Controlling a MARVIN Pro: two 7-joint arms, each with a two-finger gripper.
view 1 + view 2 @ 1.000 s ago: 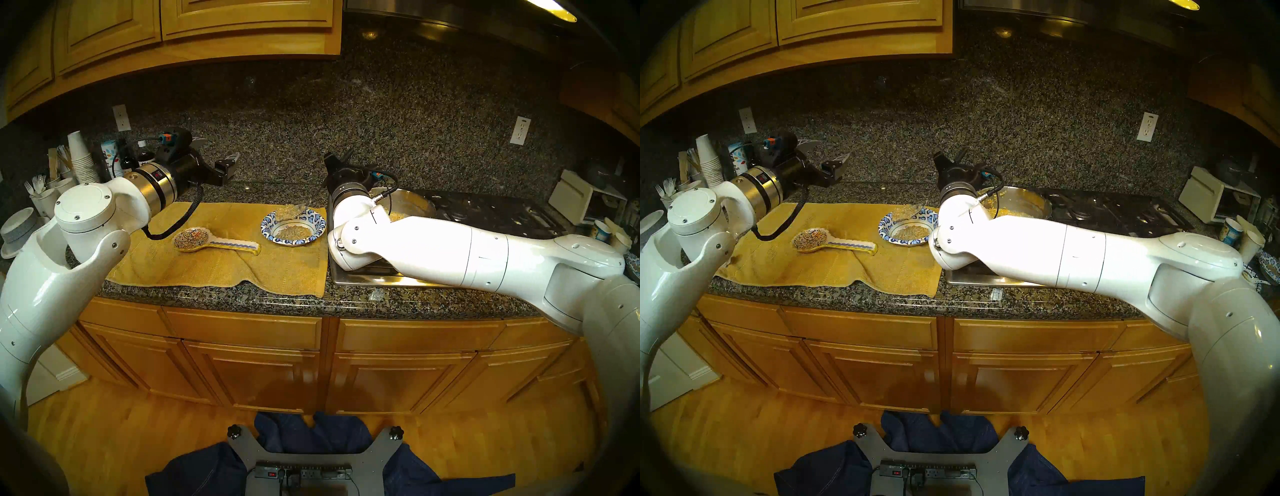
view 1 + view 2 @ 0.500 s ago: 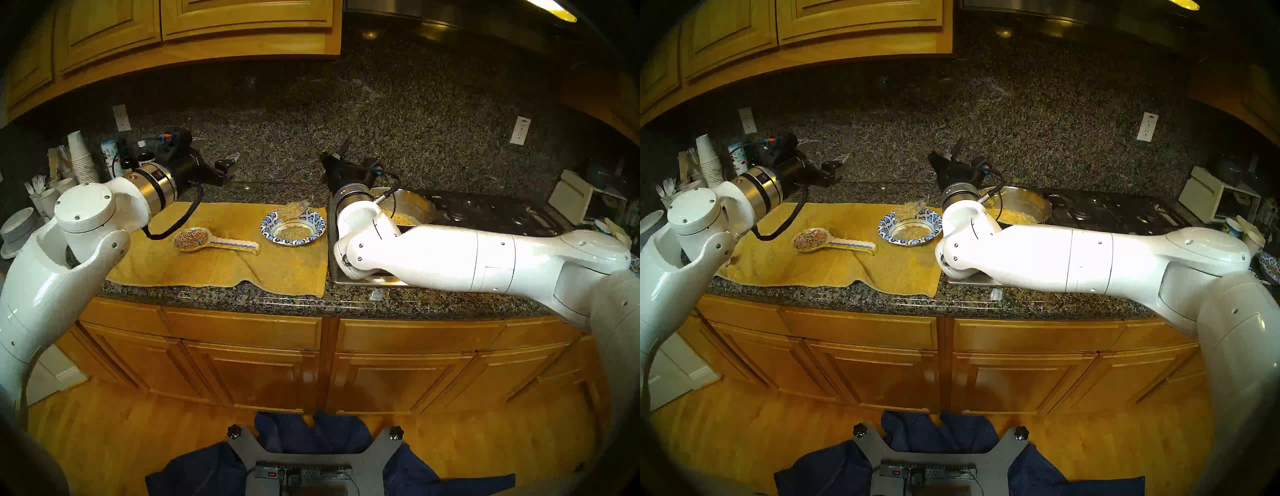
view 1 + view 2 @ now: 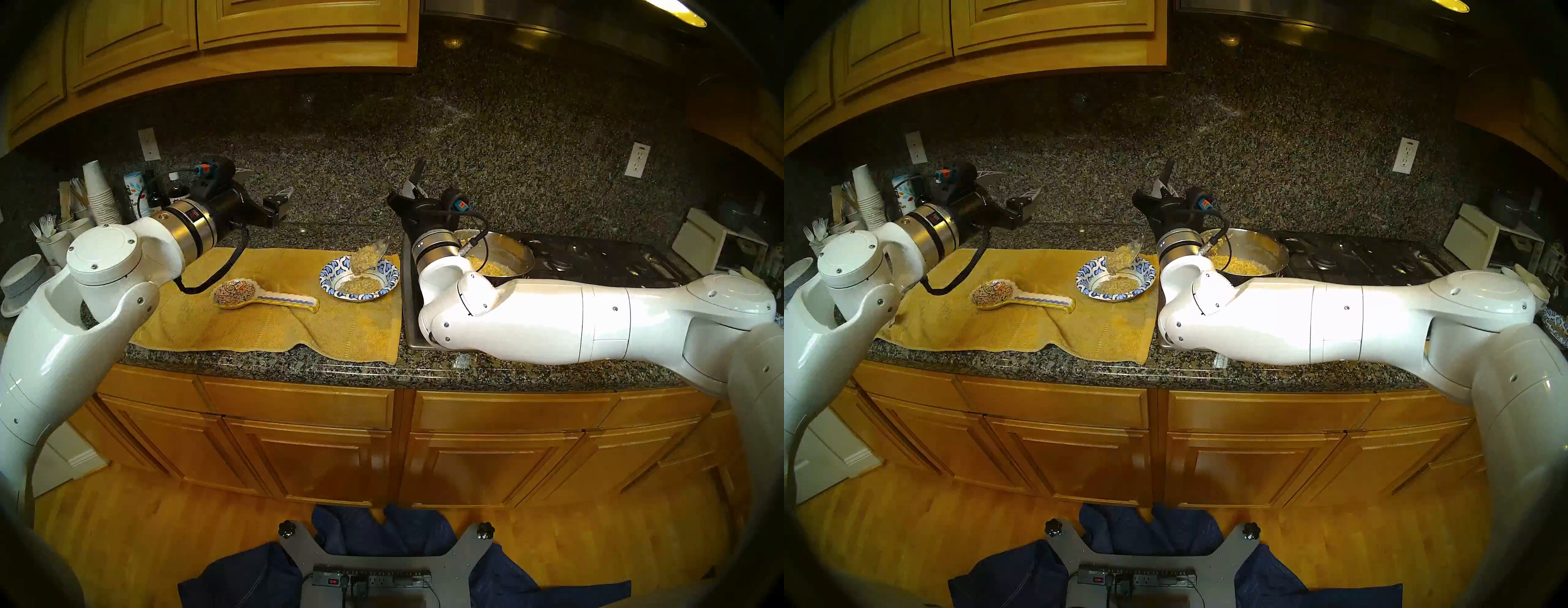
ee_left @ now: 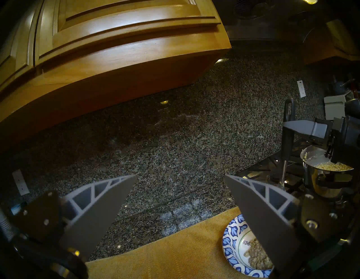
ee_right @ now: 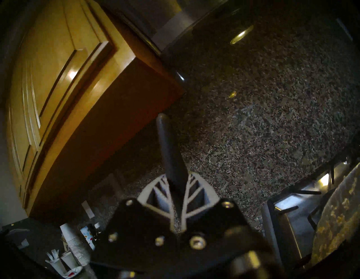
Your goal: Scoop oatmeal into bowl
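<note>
the blue-and-white leaf-rimmed bowl (image 3: 359, 280) on the yellow towel (image 3: 271, 305) holds a mound of oatmeal (image 3: 359, 285). a steel spoon (image 3: 368, 256), heaped with more, tilts steeply over its far rim. the right fingers (image 5: 176, 192) are clenched on the spoon's black handle. the steel pot (image 3: 502, 254) on the stove also holds oatmeal. the left fingers (image 4: 251, 210) stand released, apart.

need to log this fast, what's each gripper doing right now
Left gripper: open, holding nothing.
Right gripper: shut on the spoon, which is tipping oatmeal over the bowl.
</note>
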